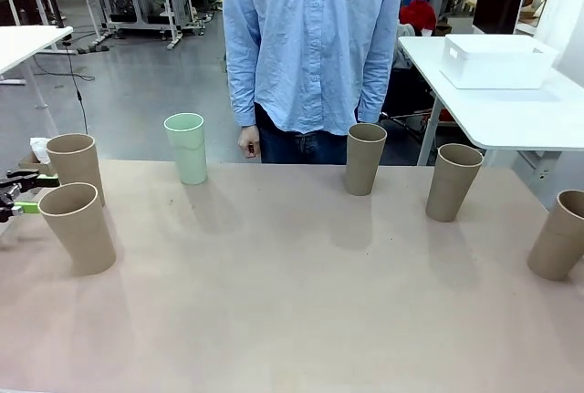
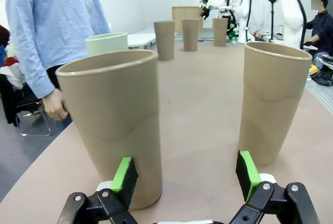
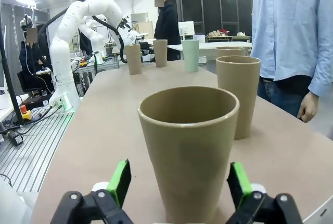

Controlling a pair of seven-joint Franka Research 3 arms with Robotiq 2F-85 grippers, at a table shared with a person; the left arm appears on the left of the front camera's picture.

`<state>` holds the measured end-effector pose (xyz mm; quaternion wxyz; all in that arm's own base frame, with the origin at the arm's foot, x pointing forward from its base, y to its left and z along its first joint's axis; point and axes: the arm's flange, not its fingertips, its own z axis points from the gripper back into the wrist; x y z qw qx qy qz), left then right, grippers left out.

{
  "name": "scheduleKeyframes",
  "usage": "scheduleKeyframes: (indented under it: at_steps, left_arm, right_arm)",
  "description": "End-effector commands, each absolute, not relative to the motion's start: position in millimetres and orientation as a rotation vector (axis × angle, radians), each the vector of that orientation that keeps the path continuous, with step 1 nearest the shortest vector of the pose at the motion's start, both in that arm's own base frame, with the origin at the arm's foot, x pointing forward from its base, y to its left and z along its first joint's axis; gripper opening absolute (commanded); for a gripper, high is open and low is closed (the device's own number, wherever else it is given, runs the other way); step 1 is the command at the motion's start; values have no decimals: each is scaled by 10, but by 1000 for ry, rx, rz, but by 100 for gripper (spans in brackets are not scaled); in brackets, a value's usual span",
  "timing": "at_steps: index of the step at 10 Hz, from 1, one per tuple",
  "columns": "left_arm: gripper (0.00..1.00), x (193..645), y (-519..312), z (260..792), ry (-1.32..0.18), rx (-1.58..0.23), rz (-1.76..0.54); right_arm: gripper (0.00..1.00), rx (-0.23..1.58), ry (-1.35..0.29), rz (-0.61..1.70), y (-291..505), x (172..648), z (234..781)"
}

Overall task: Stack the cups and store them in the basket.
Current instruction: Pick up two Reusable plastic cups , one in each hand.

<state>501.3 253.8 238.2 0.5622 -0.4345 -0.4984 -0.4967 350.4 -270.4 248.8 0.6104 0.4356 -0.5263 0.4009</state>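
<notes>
The tan worktop (image 1: 292, 320) fills the lower half of the front view. A person (image 1: 310, 37) in a light blue shirt stands at its far edge, upper centre. The basket (image 1: 497, 63) sits at the upper right on a separate white worktop (image 1: 511, 115), well apart from every cup.

All six cups stand upright and unstacked:
- The mint cup (image 1: 186, 147) is left of centre.
- The centre tan cup (image 1: 365, 158) is just right of the middle.
- The next tan cup (image 1: 453, 181) is farther right.
- The right-edge tan cup (image 1: 558, 233) is at the frame's edge.
- The rear left tan cup (image 1: 73, 165) is near the left edge.
- The front left tan cup (image 1: 78, 229) is just below it.

The left gripper (image 2: 184, 174) is open and holds nothing. It faces the gap between the two left cups. The right gripper (image 3: 179, 182) is also open, its jaws spread on either side of the right-edge tan cup.
</notes>
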Motion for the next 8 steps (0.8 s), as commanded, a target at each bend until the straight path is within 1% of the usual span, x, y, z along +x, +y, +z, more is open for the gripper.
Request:
scheduleKeyframes:
  at_steps: [1, 5, 6, 8]
  left_arm:
    - [100, 5088, 2595, 2420, -1180, -974, -1117]
    - [100, 5206, 2520, 2372, -1201, -888, -999]
    - [100, 5234, 2507, 2358, -1203, -887, -977]
    - [100, 5273, 2478, 2367, -1213, -954, -975]
  right_arm:
    - [100, 996, -1216, 967, -2703, 3494, 2489]
    - [100, 998, -1212, 974, -2660, 3465, 2475]
    - [100, 1002, -1207, 973, -2641, 3459, 2464]
    - [100, 1008, -1204, 974, -2632, 3444, 2460]
